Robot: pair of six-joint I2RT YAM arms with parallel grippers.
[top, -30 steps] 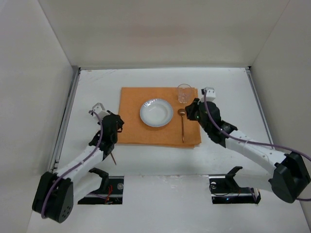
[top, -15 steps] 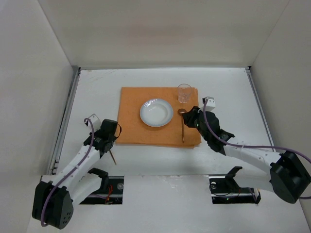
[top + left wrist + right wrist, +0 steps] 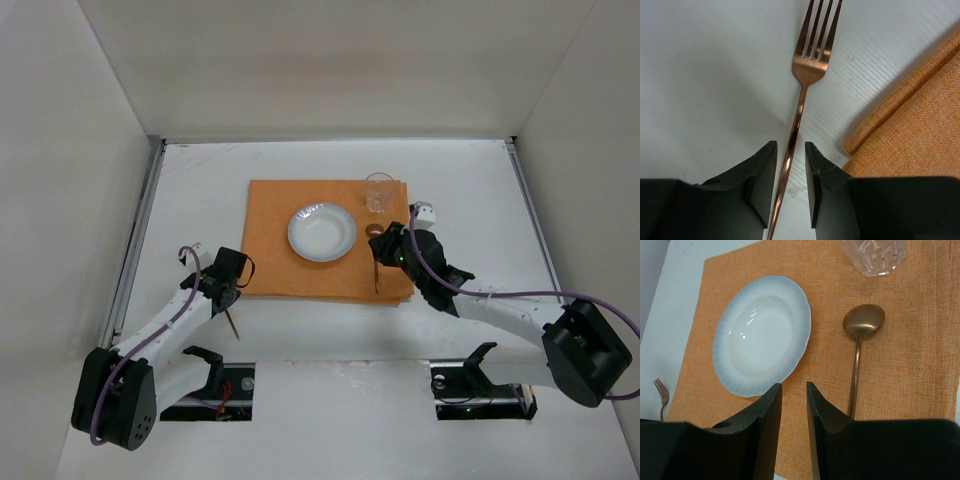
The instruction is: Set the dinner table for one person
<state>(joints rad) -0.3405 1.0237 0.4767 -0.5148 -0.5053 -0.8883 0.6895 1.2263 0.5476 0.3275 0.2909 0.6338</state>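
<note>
A copper fork (image 3: 807, 70) lies on the white dinner table (image 3: 480, 190) just left of the orange mat (image 3: 270, 215). My left gripper (image 3: 791, 150) is open and low over it, with a jaw on each side of the handle and a gap on both sides. In the top view the left gripper (image 3: 224, 274) hides the tines and the fork handle (image 3: 233, 322) sticks out toward me. My right gripper (image 3: 794, 387) is open and empty over the mat, between the white plate (image 3: 762, 335) and the copper spoon (image 3: 860, 335). A glass (image 3: 872, 255) stands beyond the spoon.
The plate (image 3: 322, 231), spoon (image 3: 375, 262) and glass (image 3: 379, 192) all rest on the mat. White walls close in the table on three sides, with metal edge strips (image 3: 140, 230) along it. The mat's near-left corner (image 3: 900, 135) lies right of the left fingers.
My left gripper has drawn back toward me and come down over the fork handle. My right gripper has pulled back from the glass, toward me and slightly left.
</note>
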